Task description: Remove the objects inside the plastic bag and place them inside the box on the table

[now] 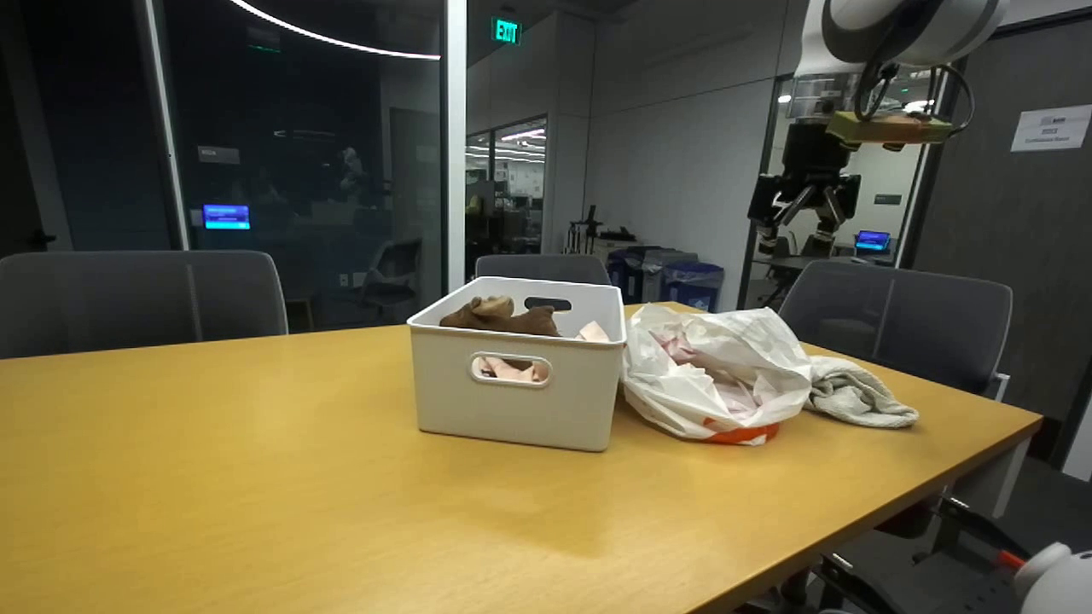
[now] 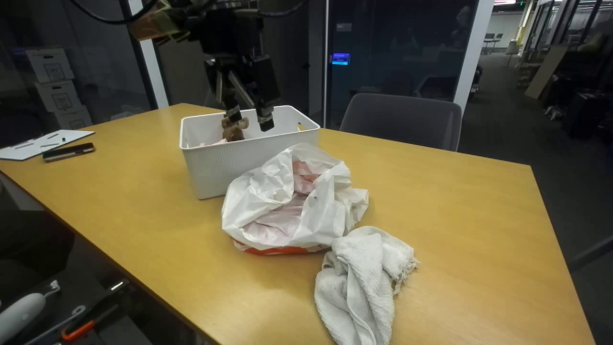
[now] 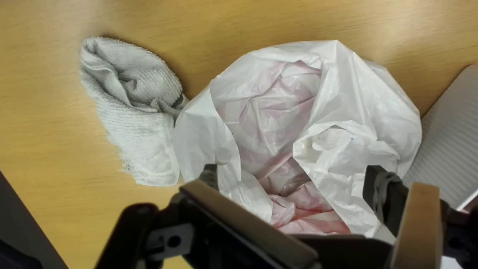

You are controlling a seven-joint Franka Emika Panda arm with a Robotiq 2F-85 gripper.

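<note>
A white plastic bag (image 1: 725,341) lies crumpled on the table, touching or close beside the white box. Its open mouth shows in an exterior view (image 2: 261,191) and in the wrist view (image 3: 347,82). Inside I see only pinkish and red plastic folds; no separate object can be made out. The white box (image 1: 512,414), also in an exterior view (image 2: 213,167), holds a brown plush toy (image 1: 503,320) and something pale pink (image 1: 512,369). My gripper (image 1: 795,241) is open and empty, high above the bag. Its fingers are spread apart in the wrist view (image 3: 293,175).
A grey-white towel (image 2: 359,282) lies against the bag, on the side away from the box. A dark flat object (image 2: 68,152) and a white board (image 2: 43,143) lie at the table's far end. Chairs (image 1: 896,328) stand round the table (image 1: 256,469).
</note>
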